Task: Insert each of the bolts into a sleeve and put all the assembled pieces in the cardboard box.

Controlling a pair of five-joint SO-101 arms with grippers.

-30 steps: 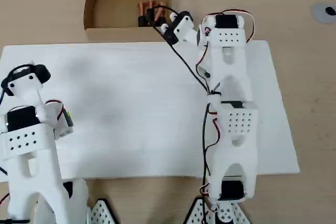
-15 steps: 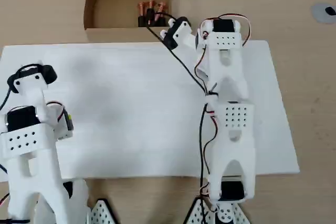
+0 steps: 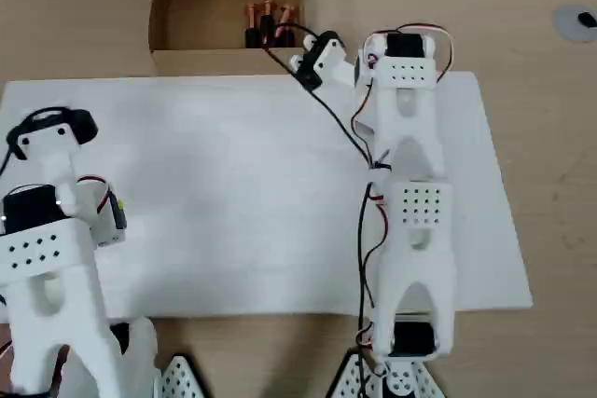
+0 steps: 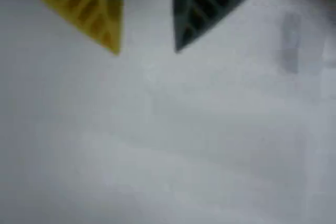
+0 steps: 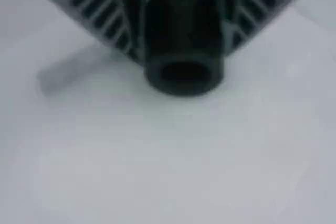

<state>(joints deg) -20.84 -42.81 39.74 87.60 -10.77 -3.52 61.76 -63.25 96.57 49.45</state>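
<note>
Right jaws: clamped on a black hollow cylindrical sleeve point(image 5: 184, 72), over the white sheet point(image 3: 233, 193), near the box.
Left jaws: parted, holding nothing.
Brown cardboard box point(image 3: 160, 16) on the wooden table point(image 3: 541, 137): three copper-coloured bolt-and-sleeve pieces point(image 3: 268, 23) inside.

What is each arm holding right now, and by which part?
The right tool grips a black cylindrical sleeve by its sides, open end sticking out. The left tool holds nothing.

Robotics laboratory bench: a white printed arm point(image 3: 415, 221) and a second arm point(image 3: 42, 267), with exposed wiring point(image 3: 360, 230), are mounted at a mat-covered wooden surface point(image 3: 84, 34).
</note>
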